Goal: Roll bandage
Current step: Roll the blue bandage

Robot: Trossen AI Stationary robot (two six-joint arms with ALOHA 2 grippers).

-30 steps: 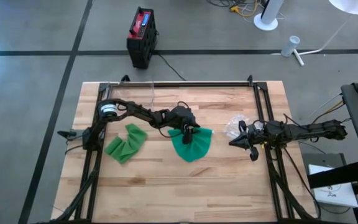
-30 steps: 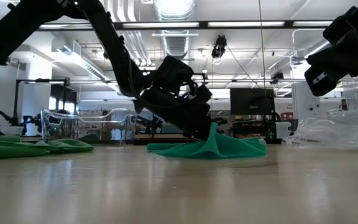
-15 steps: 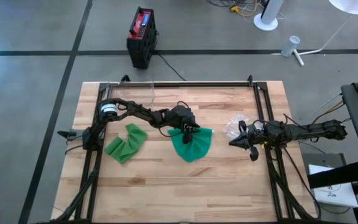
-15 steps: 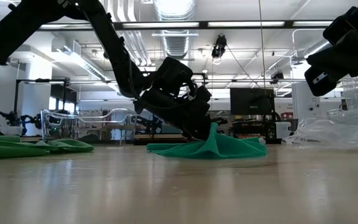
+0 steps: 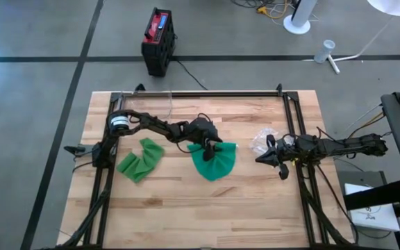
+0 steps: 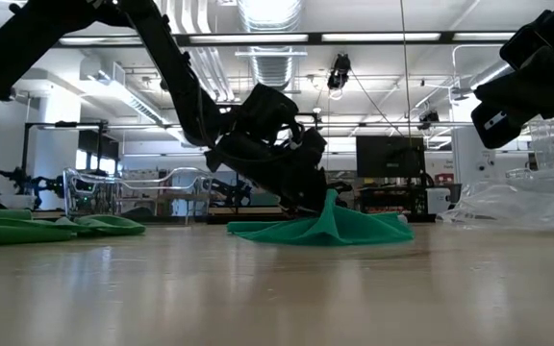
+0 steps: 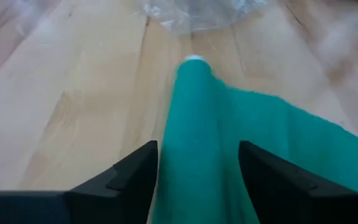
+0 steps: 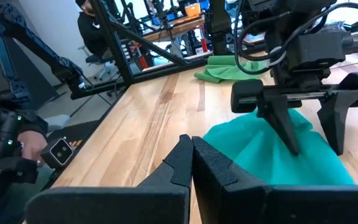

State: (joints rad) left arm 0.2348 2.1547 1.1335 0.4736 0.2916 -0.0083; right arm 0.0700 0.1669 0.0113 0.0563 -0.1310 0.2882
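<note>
A green bandage (image 5: 215,165) lies spread in a fan at the table's middle; a ridge of it (image 6: 331,200) rises to my left gripper (image 5: 212,147). In the left wrist view the ridge (image 7: 197,106) runs forward between the fingers to a white end (image 7: 193,59). My left gripper is part open around this ridge. My right gripper (image 5: 273,158) is shut and empty, clear of the table toward its right side. It also shows in the right wrist view (image 8: 191,149). My left gripper has the bandage's raised ridge (image 7: 194,162) between its two fingers (image 8: 284,130), which come slanting down from the table's left. The fingers lie along the ridge. The ridge is lifted a little, and the rest of the bandage (image 6: 364,231) rests spread on the table.
A second green bandage (image 5: 141,158) lies crumpled at the left of the table. A clear plastic bag (image 5: 262,141) lies between the spread bandage and my right gripper. Black frame rails (image 5: 214,94) run along the table's far, left and right sides.
</note>
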